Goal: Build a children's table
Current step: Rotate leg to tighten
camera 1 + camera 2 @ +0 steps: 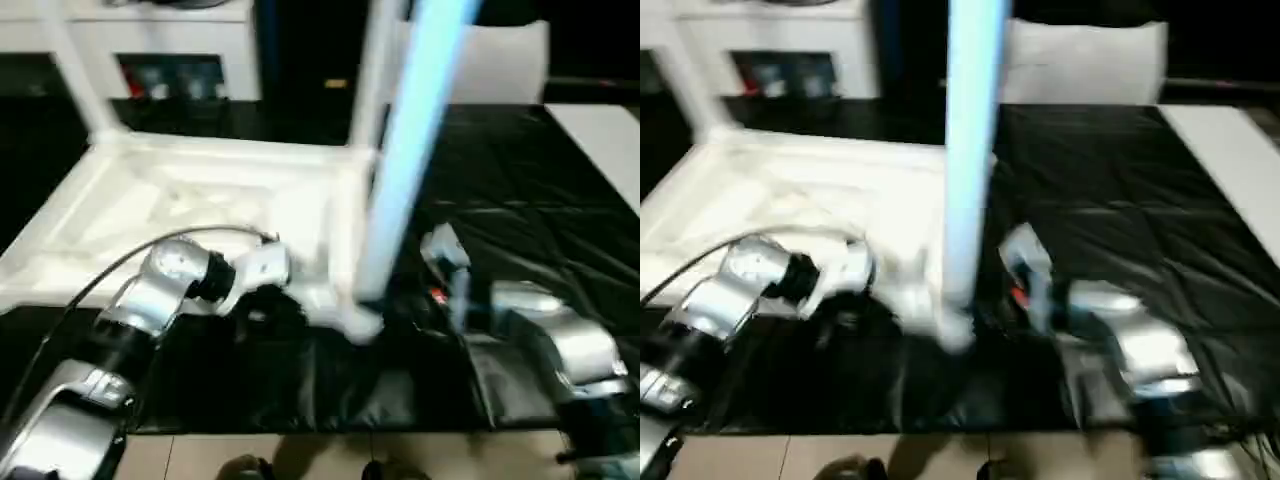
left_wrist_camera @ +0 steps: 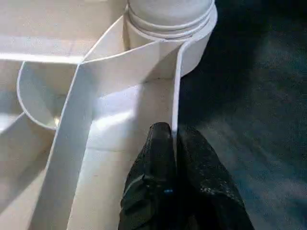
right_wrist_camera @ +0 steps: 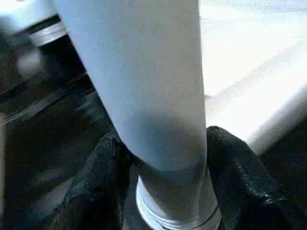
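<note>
The white tabletop (image 1: 180, 200) lies underside up on a black cloth. A long white leg (image 1: 410, 150) stands upright in its near right corner socket (image 2: 168, 19). My right gripper (image 3: 163, 139) is shut on this leg just above the socket, one black finger (image 3: 98, 167) on each side. My left gripper (image 2: 173, 139) is shut on the thin rim wall of the tabletop, a short way from that socket. Two more legs (image 1: 75, 60) (image 1: 368, 70) rise from the tabletop's far corners.
The black cloth (image 1: 520, 200) covers the work surface, and its front edge meets light floor (image 1: 200, 455). A white cabinet (image 1: 170, 40) stands at the back left. A flat white board (image 1: 600, 140) lies at the right edge. Another white object (image 1: 500, 60) sits behind.
</note>
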`<state>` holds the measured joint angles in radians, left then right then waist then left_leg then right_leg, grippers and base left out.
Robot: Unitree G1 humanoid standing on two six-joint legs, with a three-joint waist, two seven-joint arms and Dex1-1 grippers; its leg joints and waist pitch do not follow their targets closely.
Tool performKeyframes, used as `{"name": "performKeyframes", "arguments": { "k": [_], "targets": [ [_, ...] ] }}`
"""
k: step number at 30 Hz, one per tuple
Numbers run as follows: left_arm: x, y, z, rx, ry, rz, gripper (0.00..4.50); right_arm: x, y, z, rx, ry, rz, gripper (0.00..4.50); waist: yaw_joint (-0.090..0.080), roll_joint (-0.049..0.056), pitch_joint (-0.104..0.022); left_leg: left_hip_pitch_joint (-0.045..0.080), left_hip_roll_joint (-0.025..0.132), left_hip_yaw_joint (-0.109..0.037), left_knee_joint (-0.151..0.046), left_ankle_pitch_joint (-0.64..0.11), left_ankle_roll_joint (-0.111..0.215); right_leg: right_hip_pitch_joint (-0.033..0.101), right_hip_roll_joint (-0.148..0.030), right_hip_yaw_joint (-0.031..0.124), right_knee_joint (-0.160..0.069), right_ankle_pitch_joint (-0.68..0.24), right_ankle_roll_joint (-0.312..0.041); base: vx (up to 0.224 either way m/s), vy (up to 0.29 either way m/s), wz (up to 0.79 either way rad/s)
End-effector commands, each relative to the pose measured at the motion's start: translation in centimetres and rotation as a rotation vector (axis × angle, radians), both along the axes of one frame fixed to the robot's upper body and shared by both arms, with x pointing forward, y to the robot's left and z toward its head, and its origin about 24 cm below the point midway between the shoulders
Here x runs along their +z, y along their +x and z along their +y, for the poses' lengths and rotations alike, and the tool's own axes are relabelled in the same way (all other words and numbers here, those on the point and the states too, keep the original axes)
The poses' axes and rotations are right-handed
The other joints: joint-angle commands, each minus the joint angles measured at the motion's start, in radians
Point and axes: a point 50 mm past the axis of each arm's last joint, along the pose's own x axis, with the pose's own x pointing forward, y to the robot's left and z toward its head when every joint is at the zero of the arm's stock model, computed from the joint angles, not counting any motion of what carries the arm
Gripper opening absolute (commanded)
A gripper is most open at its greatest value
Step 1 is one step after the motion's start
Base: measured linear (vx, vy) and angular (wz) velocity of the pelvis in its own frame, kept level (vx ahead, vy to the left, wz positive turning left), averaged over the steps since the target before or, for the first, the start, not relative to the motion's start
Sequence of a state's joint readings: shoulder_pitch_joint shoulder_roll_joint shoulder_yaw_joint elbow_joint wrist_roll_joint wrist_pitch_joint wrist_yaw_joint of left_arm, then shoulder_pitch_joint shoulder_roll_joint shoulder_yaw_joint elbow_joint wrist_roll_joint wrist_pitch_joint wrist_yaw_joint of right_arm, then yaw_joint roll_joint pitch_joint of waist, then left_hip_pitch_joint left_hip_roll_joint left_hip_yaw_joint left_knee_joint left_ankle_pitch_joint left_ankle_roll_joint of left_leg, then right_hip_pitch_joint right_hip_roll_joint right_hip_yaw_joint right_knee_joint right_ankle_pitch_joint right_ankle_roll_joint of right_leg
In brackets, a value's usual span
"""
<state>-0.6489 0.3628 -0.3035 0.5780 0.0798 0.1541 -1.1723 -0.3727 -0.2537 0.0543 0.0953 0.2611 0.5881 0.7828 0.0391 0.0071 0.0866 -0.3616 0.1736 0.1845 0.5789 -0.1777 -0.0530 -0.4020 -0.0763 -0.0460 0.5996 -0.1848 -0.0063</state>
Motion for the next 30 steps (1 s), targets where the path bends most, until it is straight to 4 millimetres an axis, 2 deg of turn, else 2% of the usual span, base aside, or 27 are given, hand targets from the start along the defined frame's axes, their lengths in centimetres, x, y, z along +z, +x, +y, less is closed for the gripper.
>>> {"name": "performKeyframes", "arguments": {
  "k": [1, 2, 4, 5, 6, 7, 8, 10, 11, 12, 13, 16, 20, 24, 27, 28, 29, 30],
  "targets": [
    [0.5, 0.6, -4.5, 0.048, -0.101, -0.043, 0.0, -0.2, -0.2, 5.6, 0.082, 0.068, 0.053, 2.02, -0.007, -0.008, -0.049, 0.01, 0.042, -0.035, -0.077, -0.335, -0.031, 0.027, -0.073, 0.034, -0.103, -0.583, -0.128, 0.0, 0.0, 0.0],
    [0.8, 1.1, -5.0, 0.103, -0.118, -0.054, 0.0, -0.2, 0.2, 6.5, 0.033, 0.07, 0.064, 2.02, -0.008, -0.008, -0.051, 0.01, 0.042, -0.038, -0.078, -0.336, -0.03, 0.031, -0.074, 0.032, -0.105, -0.58, -0.121, 0.0, 0.0, 0.0],
    [1.1, 1.6, -5.4, 0.162, -0.131, -0.073, 0.0, -0.2, 0.6, 7.2, -0.02, 0.058, 0.071, 2.01, -0.015, -0.006, -0.052, 0.005, 0.043, -0.037, -0.081, -0.326, -0.021, 0.031, -0.072, 0.034, -0.105, -0.535, -0.126, 0.0, 0.0, 0.0],
    [1.3, 1.9, -5.7, 0.196, -0.142, -0.078, 0.0, -0.2, 0.8, 7.7, -0.045, 0.065, 0.079, 2.01, -0.014, -0.006, -0.053, 0.014, 0.043, -0.031, -0.078, -0.327, -0.011, 0.024, -0.07, 0.039, -0.107, -0.493, -0.137, 0.0, 0.0, 0.0],
    [1.3, 1.9, -5.7, 0.196, -0.142, -0.078, 0.0, -0.2, 0.8, 7.7, -0.045, 0.065, 0.079, 2.0, -0.014, -0.006, -0.053, 0.014, 0.042, -0.03, -0.078, -0.326, -0.008, 0.024, -0.069, 0.041, -0.107, -0.481, -0.143, 0.0, 0.0, 0.0],
    [1.7, 2.4, -6.2, 0.266, -0.156, -0.094, 0.0, -0.3, 1.3, 8.3, -0.118, 0.048, 0.086, 2.0, -0.014, -0.007, -0.055, 0.01, 0.042, -0.027, -0.077, -0.304, 0.0, 0.027, -0.069, 0.042, -0.104, -0.445, -0.154, 0.0, 0.0, 0.0],
    [1.8, 2.6, -6.4, 0.294, -0.16, -0.098, 0.0, -0.3, 1.5, 8.6, -0.15, 0.039, 0.087, 2.0, -0.016, -0.004, -0.055, 0.01, 0.044, -0.027, -0.079, -0.296, -0.005, 0.025, -0.067, 0.043, -0.099, -0.416, -0.168, 0.0, 0.0, 0.0],
    [2.1, 3.0, -6.8, 0.361, -0.159, -0.114, 0.0, -0.3, 2.0, 9.1, -0.242, 0.022, 0.072, 2.0, -0.014, -0.007, -0.057, 0.012, 0.043, -0.025, -0.077, -0.287, -0.002, 0.027, -0.068, 0.043, -0.098, -0.397, -0.172, 0.0, 0.0, 0.0],
    [2.1, 3.0, -6.8, 0.362, -0.159, -0.114, 0.0, -0.2, 2.0, 9.1, -0.242, 0.022, 0.071, 2.55, -0.015, -0.004, -0.056, 0.009, 0.043, -0.024, -0.077, -0.277, -0.001, 0.027, -0.067, 0.044, -0.097, -0.372, -0.179, 0.0, 0.0, 0.0],
    [2.1, 3.0, -6.9, 0.374, -0.156, -0.116, 0.0, -0.1, 2.1, 9.4, -0.255, 0.03, 0.054, 2.55, -0.013, -0.001, -0.057, 0.011, 0.044, -0.025, -0.078, -0.274, -0.001, 0.029, -0.068, 0.044, -0.097, -0.364, -0.179, 0.0, 0.0, 0.0],
    [2.1, 3.0, -7.2, 0.379, -0.161, -0.122, 0.0, 0.3, 2.1, 9.8, -0.261, 0.046, 0.02, 2.68, -0.011, -0.003, -0.06, 0.007, 0.044, -0.023, -0.077, -0.249, 0.009, 0.033, -0.067, 0.045, -0.092, -0.304, -0.186, 0.0, 0.0, 0.0],
    [1.9, 2.7, -7.2, 0.352, -0.161, -0.116, 0.0, 0.5, 1.9, 9.7, -0.247, 0.047, -0.009, 2.91, -0.006, -0.003, -0.063, 0.006, 0.044, -0.019, -0.073, -0.205, 0.032, 0.038, -0.066, 0.046, -0.084, -0.217, -0.207, 0.0, 0.0, 0.0],
    [1.5, 2.2, -6.6, 0.31, -0.157, -0.101, 0.0, 0.6, 2.0, 7.9, -0.285, 0.057, -0.055, 3.3, -0.002, -0.004, -0.068, 0.001, 0.043, -0.017, -0.068, -0.132, 0.066, 0.047, -0.066, 0.045, -0.073, -0.115, -0.234, 0.0, 0.0, 0.0],
    [1.3, 1.8, -5.6, 0.254, -0.147, -0.09, 0.0, 0.2, 1.8, 5.2, -0.281, 0.04, -0.099, 3.69, -0.003, -0.003, -0.069, -0.001, 0.045, -0.017, -0.067, -0.114, 0.085, 0.049, -0.064, 0.043, -0.068, -0.081, -0.247, 0.0, 0.0, 0.0],
    [1.1, 1.4, -4.4, 0.171, -0.117, -0.098, 0.0, 0.5, 1.4, 2.5, -0.223, 0.041, -0.153, 3.87, -0.001, 0.0, -0.068, -0.003, 0.047, -0.017, -0.065, -0.118, 0.102, 0.052, -0.065, 0.043, -0.067, -0.059, -0.256, 0.0, 0.0, 0.0],
    [1.1, 1.3, -4.2, 0.159, -0.114, -0.099, 0.0, 0.5, 1.3, 2.2, -0.212, 0.042, -0.159, 4.08, 0.0, -0.001, -0.068, -0.002, 0.046, -0.017, -0.065, -0.118, 0.104, 0.053, -0.064, 0.042, -0.068, -0.059, -0.256, 0.0, 0.0, 0.0],
    [1.0, 1.1, -3.7, 0.11, -0.101, -0.107, 0.0, 0.8, 1.0, 1.2, -0.161, 0.03, -0.181, 4.15, 0.0, -0.004, -0.069, -0.006, 0.046, -0.018, -0.063, -0.114, 0.112, 0.057, -0.066, 0.042, -0.067, -0.053, -0.258, 0.0, 0.0, 0.0],
    [0.9, 0.9, -3.4, 0.084, -0.092, -0.113, 0.0, 0.9, 0.8, 0.7, -0.13, 0.021, -0.194, 4.15, -0.001, -0.004, -0.069, -0.005, 0.046, -0.016, -0.062, -0.119, 0.114, 0.054, -0.066, 0.042, -0.067, -0.057, -0.261, 0.0, 0.0, 0.0]
  ]
}}
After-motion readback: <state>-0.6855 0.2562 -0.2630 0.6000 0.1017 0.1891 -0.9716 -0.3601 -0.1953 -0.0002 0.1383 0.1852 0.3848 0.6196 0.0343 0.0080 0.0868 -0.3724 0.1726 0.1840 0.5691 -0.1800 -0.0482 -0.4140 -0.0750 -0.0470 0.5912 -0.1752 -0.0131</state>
